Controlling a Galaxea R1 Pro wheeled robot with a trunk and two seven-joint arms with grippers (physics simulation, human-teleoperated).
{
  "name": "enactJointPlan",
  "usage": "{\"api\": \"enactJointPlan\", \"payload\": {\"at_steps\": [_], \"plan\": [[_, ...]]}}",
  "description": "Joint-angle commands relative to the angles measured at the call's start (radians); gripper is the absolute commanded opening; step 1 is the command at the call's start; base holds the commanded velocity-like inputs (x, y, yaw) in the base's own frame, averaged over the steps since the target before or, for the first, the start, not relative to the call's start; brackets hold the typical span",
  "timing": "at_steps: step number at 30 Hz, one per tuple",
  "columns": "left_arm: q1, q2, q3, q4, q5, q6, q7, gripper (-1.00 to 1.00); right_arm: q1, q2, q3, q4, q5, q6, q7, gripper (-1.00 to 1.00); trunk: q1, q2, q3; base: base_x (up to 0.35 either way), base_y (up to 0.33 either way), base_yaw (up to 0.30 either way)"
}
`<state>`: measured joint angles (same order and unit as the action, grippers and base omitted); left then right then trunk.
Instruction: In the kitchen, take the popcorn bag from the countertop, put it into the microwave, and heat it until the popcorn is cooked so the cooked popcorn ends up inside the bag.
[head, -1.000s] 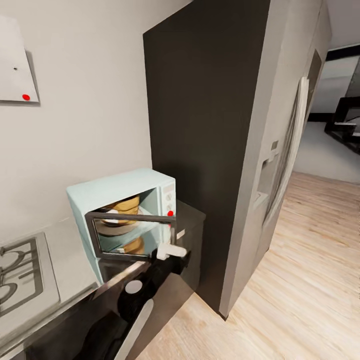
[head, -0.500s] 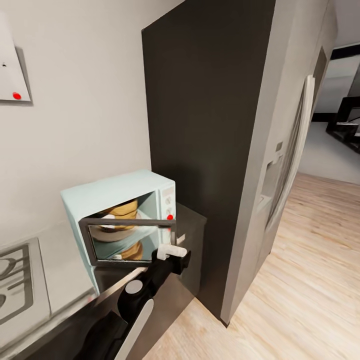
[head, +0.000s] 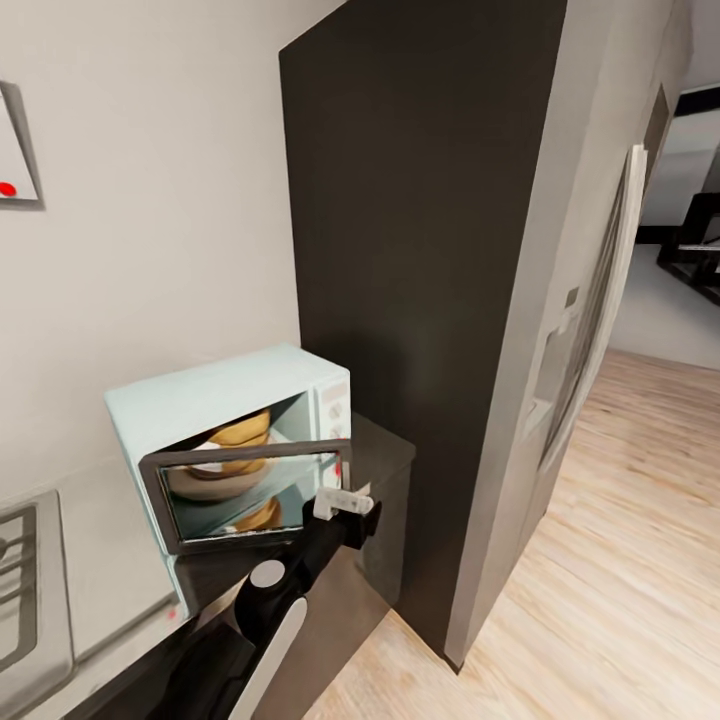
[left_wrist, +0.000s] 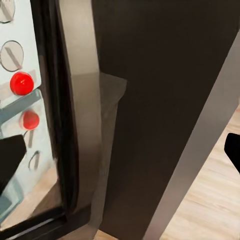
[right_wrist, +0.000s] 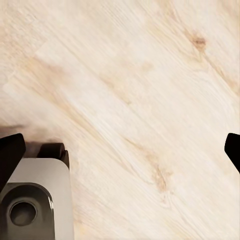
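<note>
Steel surface (head: 120, 590) carries the microwave (head: 225, 400); its door half-hides the popcorn bag (head: 240, 432). Left hand (head: 345, 503) spread wide.

Tall dark cabinet (head: 420, 250) fills centre frame. Grey fridge (head: 590, 330) on its right side, long handle. Pale wood floor (head: 620, 560) lower right. Hob (head: 25, 590) at lower left edge. White wall (head: 150, 200) upper left.

Head high over microwave (head: 230, 440); left wrist close; right wrist floorward.
</note>
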<state>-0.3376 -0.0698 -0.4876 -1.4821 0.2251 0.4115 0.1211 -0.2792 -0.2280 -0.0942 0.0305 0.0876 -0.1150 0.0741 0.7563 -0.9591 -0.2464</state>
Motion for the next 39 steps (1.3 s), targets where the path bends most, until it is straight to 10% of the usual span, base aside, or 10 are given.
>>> {"api": "enactJointPlan", "payload": {"at_steps": [1, 9, 16, 39], "plan": [[-0.001, 0.001, -0.002, -0.001, 0.01, 0.004, 0.009, 1.0, -0.001, -0.001, -0.009, 0.003, 0.009, -0.006, 0.003, 1.0, 0.0, -0.001, -0.001, 0.127, 0.0, 0.0], [-0.001, 0.002, 0.001, -0.001, 0.011, 0.004, 0.012, 1.0, -0.002, -0.001, -0.009, 0.003, 0.009, -0.007, 0.003, 1.0, 0.0, -0.001, -0.001, 0.103, 0.0, 0.0], [-0.001, 0.002, 0.003, -0.001, 0.017, 0.004, 0.147, 1.0, -0.002, -0.001, -0.009, 0.003, 0.009, -0.007, 0.003, 1.0, 0.0, -0.001, -0.001, 0.004, 0.0, 0.0], [-0.001, 0.002, 0.003, -0.001, 0.014, 0.003, 0.157, 1.0, -0.002, -0.001, -0.009, 0.003, 0.009, -0.007, 0.003, 1.0, 0.0, -0.001, -0.001, 0.111, 0.0, 0.0]]}}
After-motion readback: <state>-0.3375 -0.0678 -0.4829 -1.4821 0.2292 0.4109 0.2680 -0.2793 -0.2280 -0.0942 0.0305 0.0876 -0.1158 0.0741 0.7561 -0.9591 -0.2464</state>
